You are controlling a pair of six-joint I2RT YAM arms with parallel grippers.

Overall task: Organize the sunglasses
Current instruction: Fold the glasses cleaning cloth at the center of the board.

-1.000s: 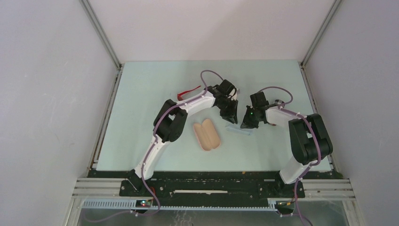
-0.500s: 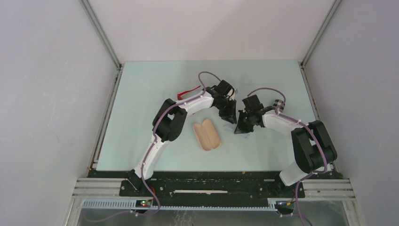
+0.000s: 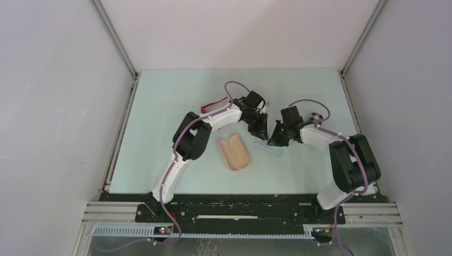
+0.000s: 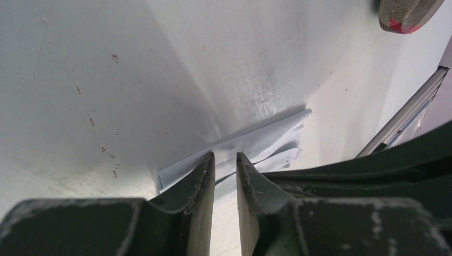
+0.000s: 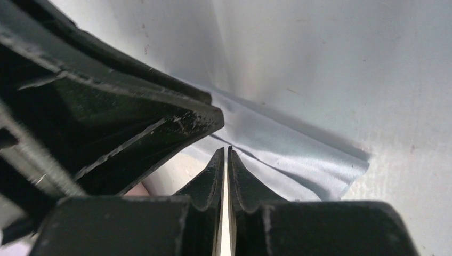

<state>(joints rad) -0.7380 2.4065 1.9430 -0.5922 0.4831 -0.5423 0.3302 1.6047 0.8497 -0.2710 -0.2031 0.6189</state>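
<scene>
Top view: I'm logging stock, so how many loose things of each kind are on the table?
Cases: 2, the pink case and the plaid case
Blue cloth: 1
Red sunglasses: 1
Total: 4

Pink oblong case (image 3: 234,152) lies open mid-bench, halves side by side. Folded pale blue cloth (image 4: 266,140) just right of it, on pale green bench (image 3: 154,144). Plaid case (image 4: 408,12) farther right, partly hidden.
</scene>
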